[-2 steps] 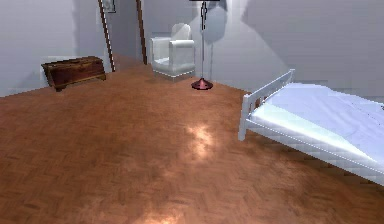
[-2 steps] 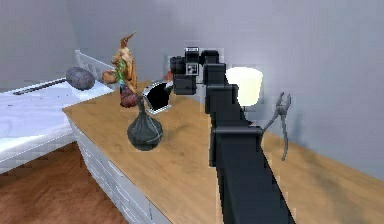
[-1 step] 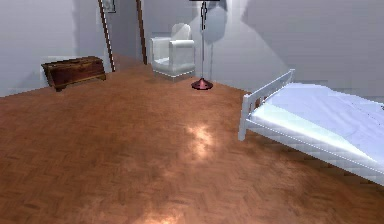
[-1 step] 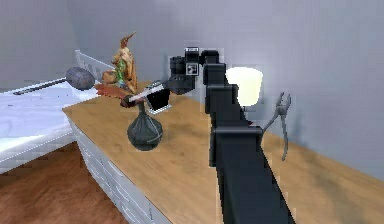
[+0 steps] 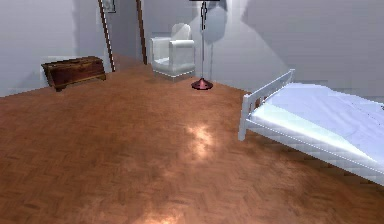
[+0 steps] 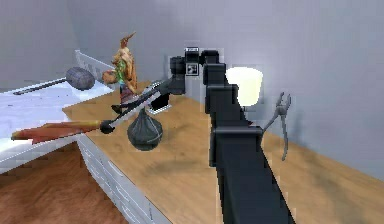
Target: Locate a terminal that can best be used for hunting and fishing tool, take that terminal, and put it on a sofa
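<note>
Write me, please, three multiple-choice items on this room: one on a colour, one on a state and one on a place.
1. What colour is the armchair?
A. green
B. white
C. black

2. How is the lid of the chest?
A. propped wide
B. lying on the floor
C. down

3. Where does the floor lamp's red base stand?
A. on the floor, just right of the armchair in the forward view
B. atop the chest
C. under a desk

Answers:
1 B, as its seat, arms and back are all white.
2 C, as the dark wooden box shows a flat, level top.
3 A, as the base rests on the wood floor beside the chair.
</note>
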